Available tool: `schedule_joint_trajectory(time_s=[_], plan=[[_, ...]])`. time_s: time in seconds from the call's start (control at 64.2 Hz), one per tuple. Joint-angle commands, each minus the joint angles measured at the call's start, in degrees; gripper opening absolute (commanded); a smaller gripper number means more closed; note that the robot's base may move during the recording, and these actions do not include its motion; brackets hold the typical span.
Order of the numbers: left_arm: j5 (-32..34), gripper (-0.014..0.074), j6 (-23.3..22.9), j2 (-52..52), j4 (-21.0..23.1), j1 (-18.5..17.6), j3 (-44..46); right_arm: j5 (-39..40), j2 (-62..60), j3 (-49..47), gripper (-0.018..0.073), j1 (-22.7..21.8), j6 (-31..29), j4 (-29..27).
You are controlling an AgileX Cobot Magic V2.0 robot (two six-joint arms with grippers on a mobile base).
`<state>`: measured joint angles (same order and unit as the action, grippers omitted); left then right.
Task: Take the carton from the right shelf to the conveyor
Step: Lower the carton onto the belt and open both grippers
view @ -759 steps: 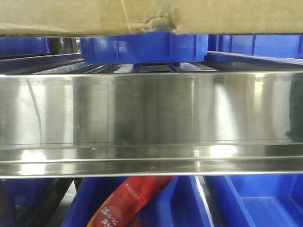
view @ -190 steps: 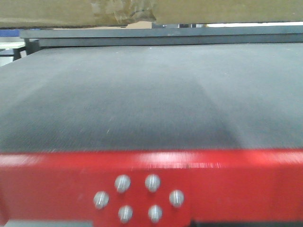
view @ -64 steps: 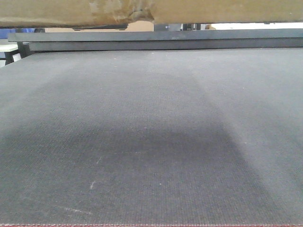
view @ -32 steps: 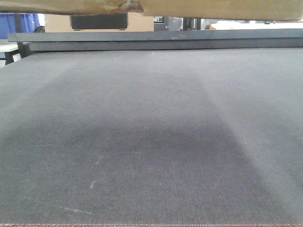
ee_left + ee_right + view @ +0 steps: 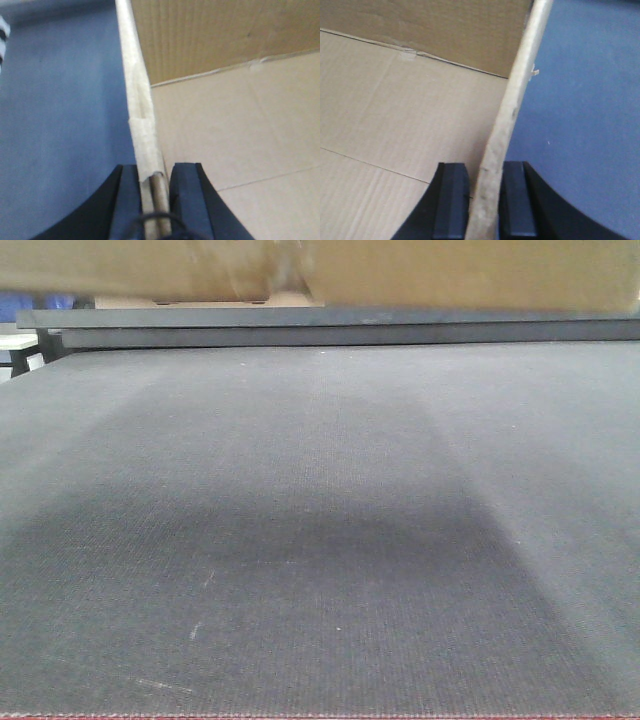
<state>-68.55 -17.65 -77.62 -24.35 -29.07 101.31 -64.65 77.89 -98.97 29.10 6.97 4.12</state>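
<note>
Brown corrugated carton (image 5: 450, 270) hangs over the dark grey conveyor (image 5: 320, 540), long axis left to right, open side up. The left pincer (image 5: 155, 174) and right pincer (image 5: 483, 171) each clamp the top edge of an end wall. The conveyor spreads wide outside both walls.

The conveyor (image 5: 320, 440) is filling almost the whole front view. Its belt is looking dark grey, flat and finely ribbed. A big dark shadow (image 5: 300, 550) is lying across its middle. A few tiny white marks (image 5: 195, 630) are showing near the front. A thin red strip (image 5: 320, 717) is running along the near edge, and a dark rail (image 5: 340, 328) is running across the far end. The carton (image 5: 450, 270) is showing above that far end. It is not touching the belt.
</note>
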Motion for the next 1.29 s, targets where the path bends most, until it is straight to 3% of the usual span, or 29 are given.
schedule_joint_trajectory(time_s=[0.0, 0.202, 0.343, 0.53, 0.607, 0.685, 0.794, 0.841, 0.919, 0.935, 1.137, 1.277], plan=[[0.0, -0.0016, 0.5, -2.8, -0.2, -0.2, 0.0, 2.0, 2.3, -0.3, -0.0065, 0.0, -1.4, 0.9], [2.4, -0.0016, 0.5, -9.7, -1.3, 0.5, -2.8, 2.8, 10.4, -0.3, -0.0065, -3.8, -1.4, 1.5], [7.4, -0.0016, 0.5, -12.8, 1.8, 3.6, -5.7, 4.2, 15.7, -0.3, -0.0065, -6.0, -1.4, 1.5], [12.0, -0.0013, 0.5, -16.5, 2.7, 8.4, -8.6, 6.6, 20.8, -0.3, -0.0065, -6.7, -1.4, 1.5], [12.7, 0.0038, 1.3, -17.7, 4.0, 9.5, -8.7, 7.1, 21.6, -0.3, -0.0065, -6.7, -1.4, 1.5], [13.1, 0.0166, 2.2, -18.7, 4.7, 9.9, -8.7, 7.2, 21.9, -0.3, -0.0055, -6.7, -1.4, 1.2], [13.1, 0.0394, 2.2, -19.3, 4.7, 10.0, -8.7, 7.3, 21.6, -0.4, 0.0125, -6.7, -1.4, 1.2], [13.1, 0.0532, 2.2, -19.3, 4.7, 10.0, -8.7, 7.3, 21.5, -0.4, 0.0314, -6.7, -1.4, 1.2], [12.3, 0.0609, 2.2, -19.1, 4.8, 10.0, -8.4, 6.8, 21.2, -0.4, 0.0557, -6.7, -1.4, 1.2], [12.1, 0.0611, 2.2, -19.0, 4.8, 10.0, -8.3, 6.7, 21.1, -0.4, 0.0582, -6.7, -1.4, 1.2], [10.1, 0.0562, 2.2, -14.0, 5.0, 10.0, -8.0, 5.6, 17.5, -0.4, 0.0533, -6.7, -1.4, 1.2], [9.6, 0.0410, 2.5, -7.5, 4.6, 10.8, -8.1, 5.6, 13.1, -0.4, 0.0396, -7.1, -1.4, 1.3]])
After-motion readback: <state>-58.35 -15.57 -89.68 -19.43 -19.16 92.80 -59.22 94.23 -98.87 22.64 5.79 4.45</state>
